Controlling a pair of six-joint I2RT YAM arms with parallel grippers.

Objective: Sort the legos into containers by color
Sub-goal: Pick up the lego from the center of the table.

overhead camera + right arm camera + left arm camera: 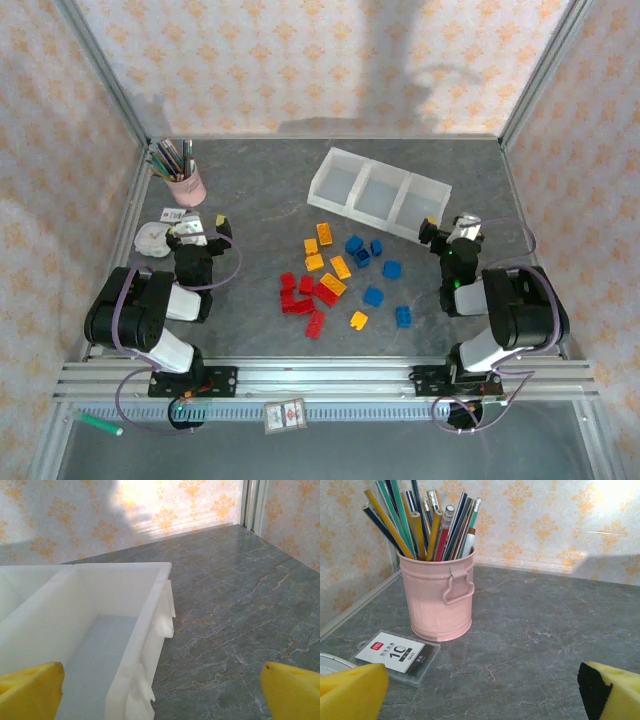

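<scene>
The legos lie loose in the middle of the table: a red cluster [303,297] nearest the left, yellow-orange ones [328,262] in the centre, blue ones [372,262] to the right. Behind them stands the long white tray [378,192] with three compartments, all of them bare inside. My left gripper [205,230] rests open at the left, far from the bricks, facing the pink cup, with nothing between its yellow fingers [350,692]. Open as well, my right gripper [452,230] sits just off the tray's right end [120,567], its fingers [295,692] straddling that end wall.
A pink pencil cup [440,597] full of pencils stands at the back left [184,183]. A clear labelled case [397,655] lies in front of it, beside a white object [152,238]. Metal frame rails and patterned walls close the table in.
</scene>
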